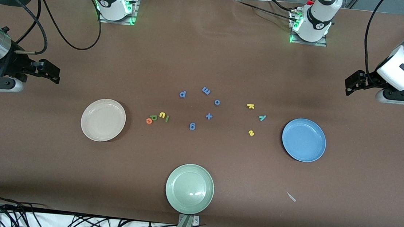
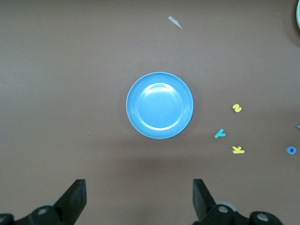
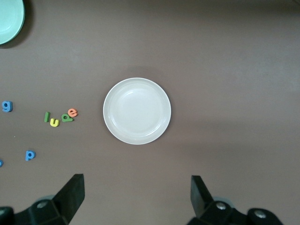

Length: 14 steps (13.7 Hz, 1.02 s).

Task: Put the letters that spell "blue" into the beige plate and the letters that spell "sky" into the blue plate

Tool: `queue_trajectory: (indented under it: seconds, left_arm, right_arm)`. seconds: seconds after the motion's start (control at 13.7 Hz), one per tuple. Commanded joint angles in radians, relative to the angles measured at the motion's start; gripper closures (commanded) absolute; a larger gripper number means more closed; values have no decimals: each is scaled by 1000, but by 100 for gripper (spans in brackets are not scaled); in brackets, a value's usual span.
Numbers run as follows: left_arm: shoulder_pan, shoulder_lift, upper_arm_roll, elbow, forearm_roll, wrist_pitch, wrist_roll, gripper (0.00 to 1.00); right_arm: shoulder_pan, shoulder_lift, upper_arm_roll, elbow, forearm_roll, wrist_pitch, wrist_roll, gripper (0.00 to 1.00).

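**A:** Working across the front view from the right arm's end: the beige plate lies empty on the bench. Just beside it, toward the middle, sit the orange e, dark green b, yellow u and light green l, bunched almost touching.

**B:** And yours to handle?

**A:** You'll likely find them light, soft foam, thin and flat. Pinch each across its edges, and separate the cluster first. Then come the yellow k, teal y and yellow s, near the blue plate.

**B:** Fingers?

**A:** Both spread wide, holding nothing. The right gripper hangs over bench beside the beige plate, the left gripper beside the blue plate, well apart from any letter.
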Motion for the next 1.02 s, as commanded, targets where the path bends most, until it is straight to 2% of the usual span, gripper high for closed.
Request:
queue_trajectory:
  seconds: [0.0,0.95]
  left_arm:
    - [0,-5,2,14,-18,-19,14,0]
    - [-9,9,0,36,-16,-19,11,0]
  right_arm:
    - [-2,-6,5,-2,13,4,10,0]
    - [-2,-6,5,0,13,4,10,0]
